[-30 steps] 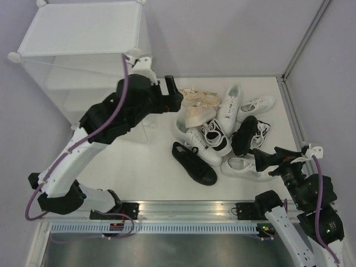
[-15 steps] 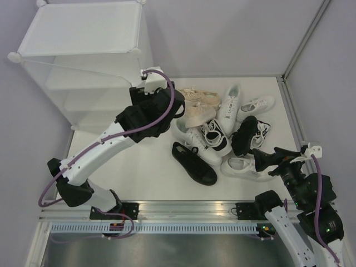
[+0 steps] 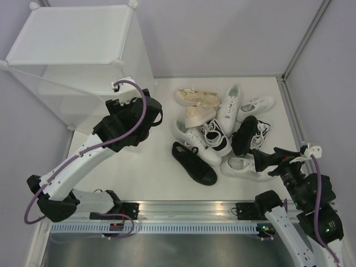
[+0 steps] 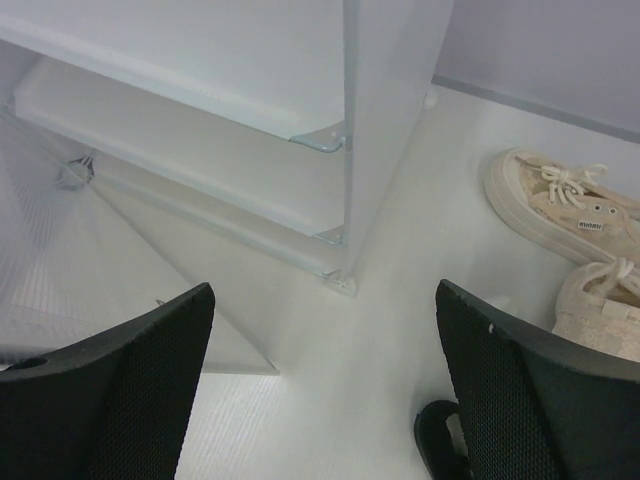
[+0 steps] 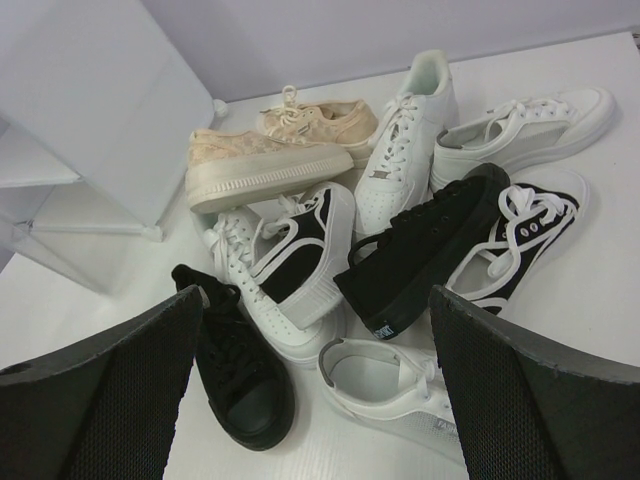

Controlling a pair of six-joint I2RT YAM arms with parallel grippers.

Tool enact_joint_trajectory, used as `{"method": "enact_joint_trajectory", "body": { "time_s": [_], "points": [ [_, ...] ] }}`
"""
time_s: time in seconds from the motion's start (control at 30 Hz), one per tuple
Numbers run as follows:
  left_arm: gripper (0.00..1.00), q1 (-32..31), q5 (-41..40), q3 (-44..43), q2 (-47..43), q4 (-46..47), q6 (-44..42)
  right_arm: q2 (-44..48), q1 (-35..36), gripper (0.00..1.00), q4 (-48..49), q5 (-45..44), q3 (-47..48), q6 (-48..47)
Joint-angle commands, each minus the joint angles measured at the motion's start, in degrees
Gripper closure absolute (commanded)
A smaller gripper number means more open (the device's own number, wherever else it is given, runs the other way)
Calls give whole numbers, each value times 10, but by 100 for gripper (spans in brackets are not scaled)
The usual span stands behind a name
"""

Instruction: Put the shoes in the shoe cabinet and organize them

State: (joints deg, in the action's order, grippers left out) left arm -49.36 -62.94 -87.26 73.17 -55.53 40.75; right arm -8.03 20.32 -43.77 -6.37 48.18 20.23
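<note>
**Left gripper** (image 4: 325, 290) — jaws standing wide apart, grasping nothing — is hovering over the worktop (image 3: 139, 172) just in front of a lower front corner of the shoe cabinet (image 3: 83, 44). **Right gripper** (image 5: 315, 295), likewise released and empty, is hanging at the near right edge of the shoes (image 3: 219, 130). These are lying in a loose, overlapping heap on the worktop, right of the cabinet and apart from it — the beige pair (image 3: 199, 115) is sitting nearest the cabinet, an all-black sneaker (image 3: 193, 163) is lying at the heap's near edge.
</note>
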Motion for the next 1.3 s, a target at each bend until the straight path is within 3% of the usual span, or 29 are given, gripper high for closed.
{"method": "enact_joint_trajectory", "body": {
  "time_s": [0.0, 0.13, 0.3, 0.57, 0.73, 0.97, 1.27],
  "points": [
    [6, 5, -15, 16, -24, -47, 53, 4, 3, 2, 5, -2, -5, 5],
    [6, 4, -4, -3, 10, -44, 22, 1, 3, 2, 7, 3, -7, 4],
    [14, 8, -30, -64, 66, -8, -36, 1, 3, 2, 8, 5, -8, 5],
    [18, 86, 39, -73, 92, 198, -181, 8, 3, 2, 7, 9, -8, 2],
    [23, 101, 85, -86, 125, 300, -273, 10, 3, 2, 10, 11, -12, 3],
    [33, 118, 130, -185, 216, 331, -327, 14, 3, 2, 10, 9, -13, 3],
    [35, 135, 174, -353, 333, 330, -363, 11, 3, 2, 11, 8, -14, 5]
  ]
}}
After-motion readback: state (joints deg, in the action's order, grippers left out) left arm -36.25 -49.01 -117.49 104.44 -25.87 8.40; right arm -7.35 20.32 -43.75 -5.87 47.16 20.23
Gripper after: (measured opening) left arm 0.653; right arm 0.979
